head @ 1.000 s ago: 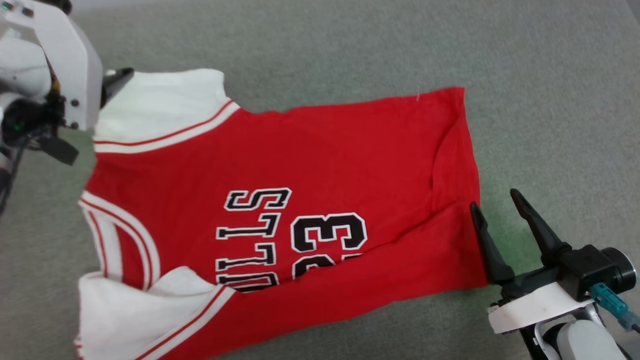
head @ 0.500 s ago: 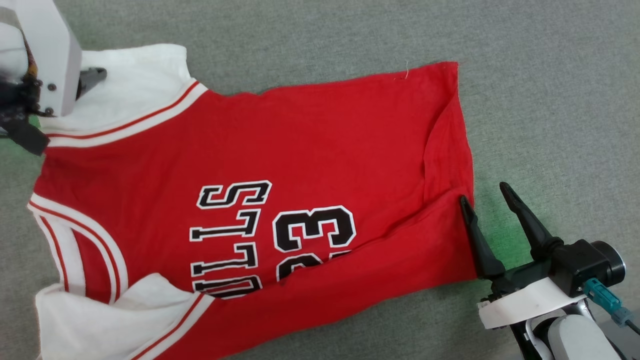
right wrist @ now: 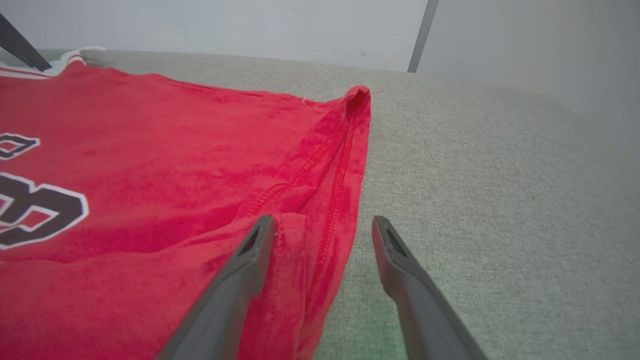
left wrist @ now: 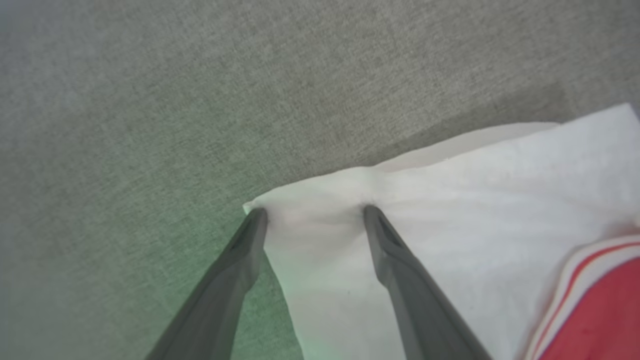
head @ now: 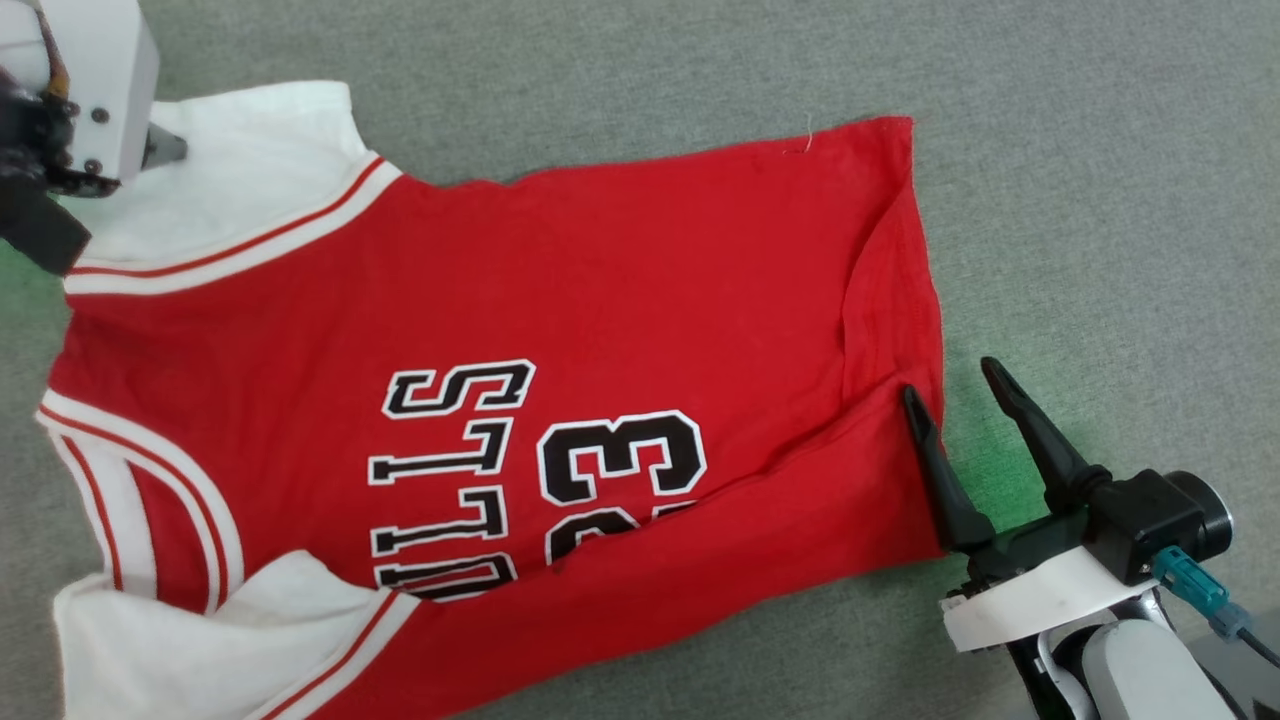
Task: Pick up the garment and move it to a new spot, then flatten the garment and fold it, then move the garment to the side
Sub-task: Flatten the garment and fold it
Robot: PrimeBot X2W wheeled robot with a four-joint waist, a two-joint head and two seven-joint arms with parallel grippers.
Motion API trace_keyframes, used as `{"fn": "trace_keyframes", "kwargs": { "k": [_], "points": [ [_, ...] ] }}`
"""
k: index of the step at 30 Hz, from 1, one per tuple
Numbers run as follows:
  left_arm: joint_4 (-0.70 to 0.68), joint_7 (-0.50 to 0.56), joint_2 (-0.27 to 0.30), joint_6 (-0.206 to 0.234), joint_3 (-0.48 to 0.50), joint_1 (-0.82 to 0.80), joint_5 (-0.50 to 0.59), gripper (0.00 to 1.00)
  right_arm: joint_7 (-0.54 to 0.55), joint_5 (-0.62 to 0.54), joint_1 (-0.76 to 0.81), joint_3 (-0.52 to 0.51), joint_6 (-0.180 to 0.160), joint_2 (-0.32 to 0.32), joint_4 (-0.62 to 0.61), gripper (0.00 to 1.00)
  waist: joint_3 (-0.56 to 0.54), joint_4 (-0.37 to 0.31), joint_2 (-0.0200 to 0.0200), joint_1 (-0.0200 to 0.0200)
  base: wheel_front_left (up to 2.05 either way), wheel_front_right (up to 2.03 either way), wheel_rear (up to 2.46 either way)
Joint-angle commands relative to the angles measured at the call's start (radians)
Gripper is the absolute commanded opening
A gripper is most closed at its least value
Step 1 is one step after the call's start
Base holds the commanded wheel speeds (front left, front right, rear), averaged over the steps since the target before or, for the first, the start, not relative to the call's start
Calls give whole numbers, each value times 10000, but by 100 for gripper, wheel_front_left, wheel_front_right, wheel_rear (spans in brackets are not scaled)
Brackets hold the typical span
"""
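Mostly the camera has moved, since the whole head view has slid left and up. Measured against the cloth, though, the right end effector (head: 945, 380) has edged inward, so its inner finger now lies over the red hem (right wrist: 345, 165) instead of at its edge.

The Bulls jersey (head: 600, 300) lies spread lengthwise on the grey cloth-covered worktop (head: 1100, 150), with its neck toward the robot's left and its hem toward the right. Its near long edge is folded up over the body and hides the lower part of the "23" lettering (head: 620, 455), so it is not yet flat.

The left end effector (left wrist: 312, 210) is spread wide and holds nothing. One finger sits at the corner of the far white sleeve (left wrist: 450, 200) and the other is on the sleeve, so the corner lies between them. The right end effector is just as wide and also empty. It straddles the hem where the folded flap ends, with one finger on the cloth and the other over bare worktop.

This placement looks deliberate. With a pinch point framed at each end, closing both would probably let the arms pull the jersey taut and draw the flap out. The thin cloth may bunch or slip unless the fingers press down first.
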Motion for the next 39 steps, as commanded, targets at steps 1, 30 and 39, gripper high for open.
{"fn": "trace_keyframes", "kwargs": {
  "k": [1, 30, 39],
  "points": [
    [524, 421, 55, 218, -326, 779, -34, 100, -40, -23, -97, 47, -17, 44, 9, 100, 68, -78, 0, 0, 0, 0, 0],
    [610, 319, -1155, 248, -323, 490, -299, 0, 3147, 2595, -3330, 640, -17, -1776, 397, 100, -89, 259, 0, 0, 0, 0, 0],
    [739, 80, -1606, 66, -356, 237, -284, 0, 6137, 3694, -6107, 1763, -16, -2157, 2449, 100, 146, 640, 0, 0, 0, 0, 0]
  ]
}}
